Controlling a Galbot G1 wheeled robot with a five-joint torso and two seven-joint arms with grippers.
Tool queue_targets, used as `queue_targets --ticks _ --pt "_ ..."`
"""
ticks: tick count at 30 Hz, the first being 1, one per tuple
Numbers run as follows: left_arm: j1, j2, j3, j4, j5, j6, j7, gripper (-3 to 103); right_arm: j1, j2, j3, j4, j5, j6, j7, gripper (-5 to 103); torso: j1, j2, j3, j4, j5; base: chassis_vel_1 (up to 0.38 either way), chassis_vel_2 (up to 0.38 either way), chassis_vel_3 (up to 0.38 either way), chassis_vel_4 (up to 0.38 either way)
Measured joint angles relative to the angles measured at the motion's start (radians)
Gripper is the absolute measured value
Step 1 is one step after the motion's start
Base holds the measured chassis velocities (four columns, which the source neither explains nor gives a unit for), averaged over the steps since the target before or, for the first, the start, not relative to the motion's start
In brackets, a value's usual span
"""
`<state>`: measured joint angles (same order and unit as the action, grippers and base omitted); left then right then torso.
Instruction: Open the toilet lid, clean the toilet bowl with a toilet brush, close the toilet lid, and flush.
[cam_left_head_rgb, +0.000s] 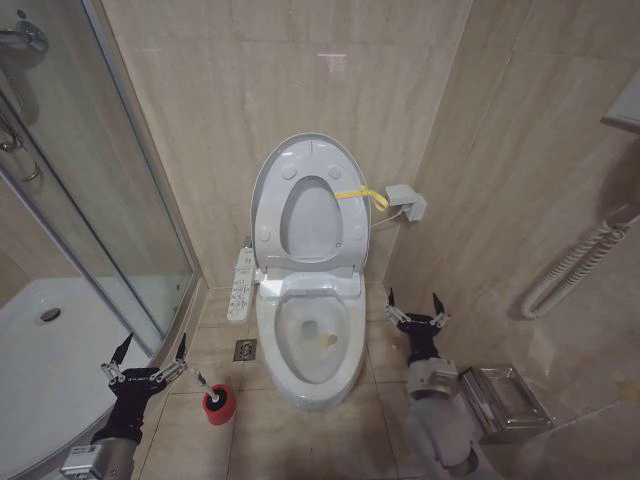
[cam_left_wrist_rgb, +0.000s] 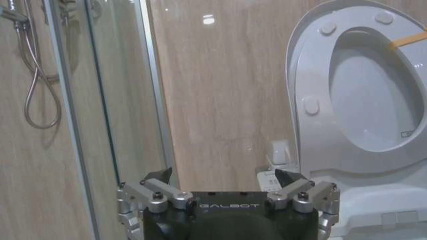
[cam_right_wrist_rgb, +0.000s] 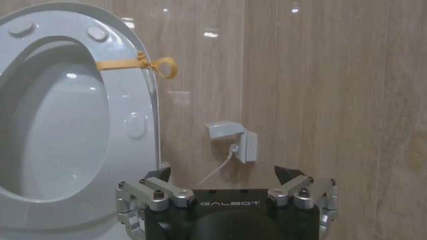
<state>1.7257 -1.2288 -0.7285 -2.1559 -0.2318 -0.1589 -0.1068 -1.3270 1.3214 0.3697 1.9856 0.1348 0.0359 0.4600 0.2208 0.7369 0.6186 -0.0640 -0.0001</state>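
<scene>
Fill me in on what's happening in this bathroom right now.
A two-armed robot faces a toilet whose lid and seat ring are both raised against the wall, leaving the bowl exposed. Neither gripper holds anything. The left gripper hangs open near the toilet brush, which sits in its red holder on the floor. The right gripper is open beside the bowl.

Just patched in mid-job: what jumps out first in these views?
The toilet lid and seat ring stand raised against the back wall, a yellow strap on the ring, leaving the toilet bowl exposed. The toilet brush sits in its red holder left of the bowl, with the open left gripper beside it.
</scene>
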Motion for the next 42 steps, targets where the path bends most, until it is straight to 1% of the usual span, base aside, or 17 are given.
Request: queue_targets --ticks 4,13,18,27,42 --pt "0.0 0.0 0.0 0.0 0.0 0.0 0.0 100 -0.014 0.0 0.012 0.01 -0.006 0.003 -0.003 100 0.0 0.0 0.0 0.0001 0.0002 0.0 0.0 0.0 0.0" --pt "0.0 0.0 0.0 0.0 0.0 0.0 0.0 100 -0.055 -0.011 0.087 0.029 -0.013 0.039 -0.033 100 0.0 0.0 0.0 0.0 0.0002 0.0 0.0 0.0 0.0" --pt "0.0 0.0 0.0 0.0 0.0 0.0 0.0 100 -0.071 -0.012 0.088 0.045 -0.017 0.038 -0.044 100 0.0 0.0 0.0 0.0 0.0001 0.0 0.0 0.0 0.0" --pt "0.0 0.0 0.0 0.0 0.0 0.0 0.0 100 -0.099 -0.01 0.057 0.07 -0.024 0.035 -0.08 100 0.0 0.0 0.0 0.0 0.0001 0.0 0.0 0.0 0.0" --pt "0.0 0.0 0.0 0.0 0.0 0.0 0.0 100 -0.101 -0.006 0.052 0.08 -0.019 0.035 -0.096 100 0.0 0.0 0.0 0.0001 0.0 0.0 0.0 0.0 0.0"
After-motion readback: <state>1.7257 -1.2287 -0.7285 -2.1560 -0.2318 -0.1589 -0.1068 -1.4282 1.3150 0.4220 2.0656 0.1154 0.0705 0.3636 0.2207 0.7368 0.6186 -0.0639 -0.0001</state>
